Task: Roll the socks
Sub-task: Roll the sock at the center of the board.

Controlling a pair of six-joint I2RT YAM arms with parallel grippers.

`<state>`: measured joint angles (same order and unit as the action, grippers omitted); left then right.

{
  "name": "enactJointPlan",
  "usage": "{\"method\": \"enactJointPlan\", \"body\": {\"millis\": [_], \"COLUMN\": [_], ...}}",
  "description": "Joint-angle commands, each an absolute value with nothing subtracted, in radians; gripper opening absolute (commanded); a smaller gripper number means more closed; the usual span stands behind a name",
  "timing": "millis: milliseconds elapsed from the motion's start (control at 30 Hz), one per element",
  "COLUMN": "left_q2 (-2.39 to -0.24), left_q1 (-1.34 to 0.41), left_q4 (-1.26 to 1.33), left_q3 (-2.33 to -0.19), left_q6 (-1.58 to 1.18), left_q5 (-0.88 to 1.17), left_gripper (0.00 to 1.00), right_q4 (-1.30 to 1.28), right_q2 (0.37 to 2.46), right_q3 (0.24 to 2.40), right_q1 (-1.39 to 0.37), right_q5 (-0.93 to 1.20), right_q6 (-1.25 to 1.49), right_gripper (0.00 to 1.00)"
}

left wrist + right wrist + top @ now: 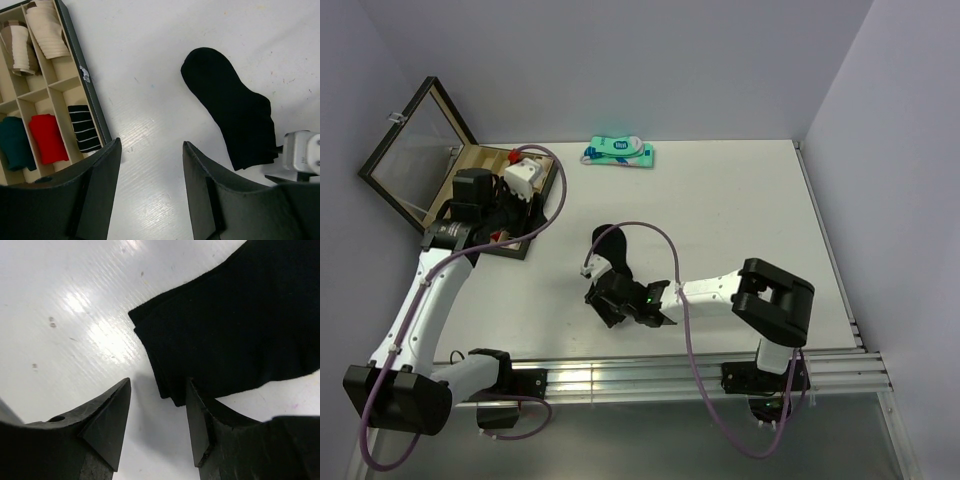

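Note:
A black sock (611, 252) lies flat mid-table, toe toward the far side; it is also in the left wrist view (230, 110). Up close, the sock (240, 320) shows stacked layers at its cuff edge. My right gripper (605, 292) is low at the cuff end and open (159, 382). The cuff corner reaches into the gap beside the right finger (200, 420), with nothing gripped. My left gripper (523, 222) hangs open (151, 145) over bare table, between the sock box and the black sock, holding nothing.
A compartment box (92, 100) with its lid (415, 150) raised stands at the left. It holds cream (47, 30), red (47, 137), dark teal (15, 142) and striped (84, 127) rolled socks. A teal-and-white packaged pair (620, 152) lies at the far edge.

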<state>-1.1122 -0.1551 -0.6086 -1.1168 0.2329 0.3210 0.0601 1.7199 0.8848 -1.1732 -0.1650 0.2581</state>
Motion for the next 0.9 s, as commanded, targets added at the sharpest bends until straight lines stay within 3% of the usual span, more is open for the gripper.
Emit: {"method": "enactJointPlan", "body": {"millis": [0, 200, 433, 700, 867], "left_q2": [-1.115, -1.109, -1.095, -1.005, -0.973], "left_q1": [-0.16, -0.16, -0.16, -0.16, -0.161], "left_q4": [-0.601, -0.584, -0.545, -0.465, -0.479], "left_q3": [-1.141, -1.105, -0.99, -0.848, -0.799], "left_q6": [0.233, 0.261, 0.34, 0.461, 0.551], "left_q5": [0.353, 0.356, 0.385, 0.547, 0.644], "left_gripper": [0.57, 0.58, 0.57, 0.59, 0.59], "right_q4": [0.086, 0.083, 0.077, 0.032, -0.029], "right_q2": [1.773, 1.824, 1.807, 1.749, 1.747], "right_q3": [0.925, 0.933, 0.914, 0.913, 0.933], "right_q1": [-1.183, -1.184, -1.186, -1.14, -1.048], "right_q5": [-0.195, -0.25, -0.245, -0.054, 0.199], "right_q6": [0.216, 0.218, 0.23, 0.297, 0.356], "right_gripper": [0.54, 0.47, 0.23, 0.17, 0.15]}}
